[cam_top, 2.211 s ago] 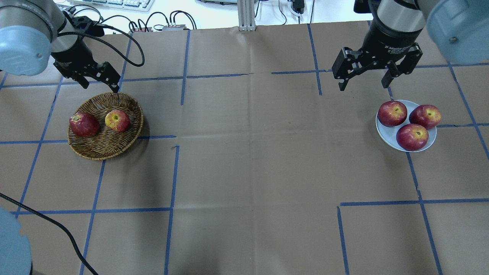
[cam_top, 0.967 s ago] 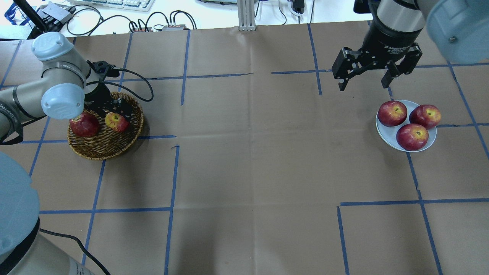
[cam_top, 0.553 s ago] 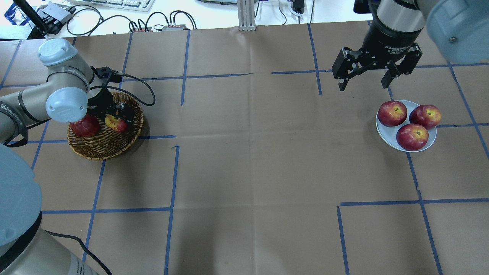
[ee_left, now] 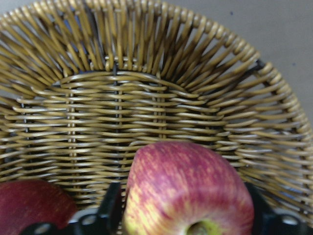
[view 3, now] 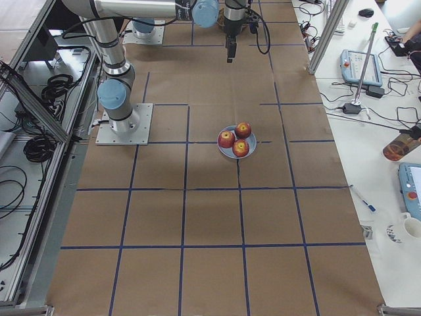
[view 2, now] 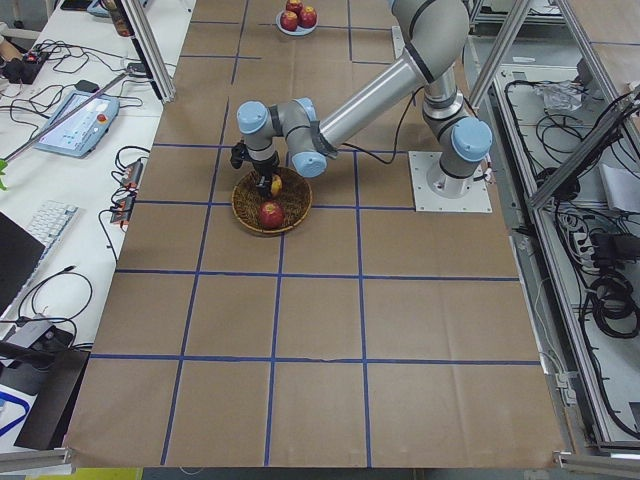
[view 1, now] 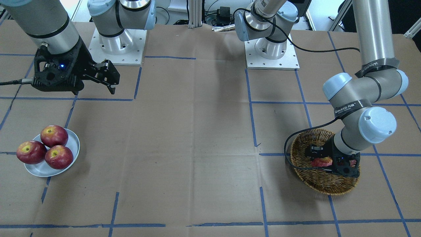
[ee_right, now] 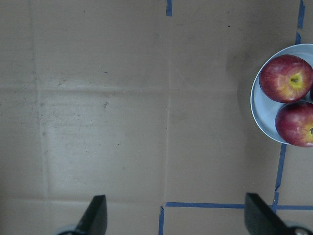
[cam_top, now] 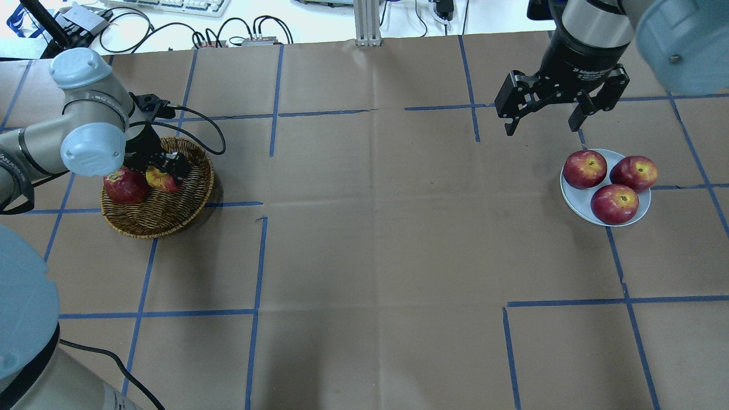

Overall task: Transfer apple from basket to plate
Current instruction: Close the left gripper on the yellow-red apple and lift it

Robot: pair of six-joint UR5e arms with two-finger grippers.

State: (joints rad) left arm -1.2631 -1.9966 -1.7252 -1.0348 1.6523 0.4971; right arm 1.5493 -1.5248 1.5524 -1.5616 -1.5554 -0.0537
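Observation:
The pinkish-red, yellow-streaked apple (cam_top: 157,179) lies in the woven wicker basket (cam_top: 165,221) at the table's left. My left gripper (cam_top: 164,171) reaches down into the basket and is shut on this apple. In the left wrist view the apple (ee_left: 188,188) fills the gap between the two dark fingers, over the basket's weave (ee_left: 146,73). The pale plate (cam_top: 574,204) sits at the right and holds three red apples. My right gripper (cam_top: 541,122) hangs open and empty above the table, behind and left of the plate.
A darker red apple (cam_top: 124,187) lies in the basket just left of the held apple, close to the left fingers. The left arm's cable (cam_top: 199,122) loops over the basket's far rim. Blue tape lines cross the brown paper table.
My left arm came down into the basket and its fingers closed round the pale apple, which has shifted a little left and back. The right arm has not moved.

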